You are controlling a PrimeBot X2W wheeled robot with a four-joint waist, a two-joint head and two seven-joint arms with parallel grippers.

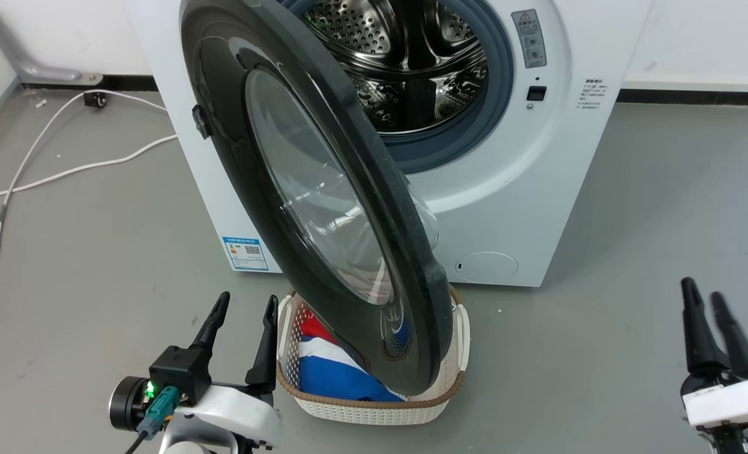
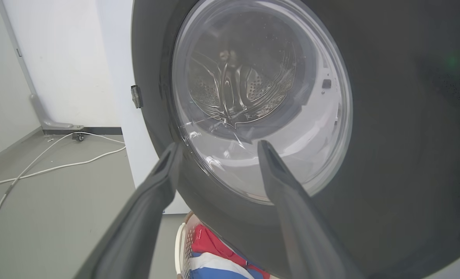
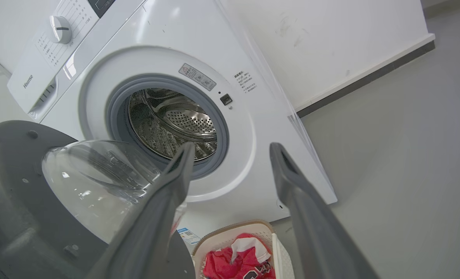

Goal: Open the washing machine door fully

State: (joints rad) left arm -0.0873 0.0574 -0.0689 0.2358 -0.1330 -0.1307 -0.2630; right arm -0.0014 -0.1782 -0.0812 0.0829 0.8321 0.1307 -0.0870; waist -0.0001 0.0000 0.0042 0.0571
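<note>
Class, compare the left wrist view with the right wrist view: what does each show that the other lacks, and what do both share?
Left wrist view: the washing machine door's outer face and white cables on the floor. Right wrist view: the control dial and the door's inner side. Shared: the door, the drum, the laundry basket; the left gripper and right gripper each stand open.

Laundry day: a white woven basket with a brown rim sits on the grey floor before a white washing machine, holding red, white and blue clothes. White cables trail across the floor to the machine's left.
</note>
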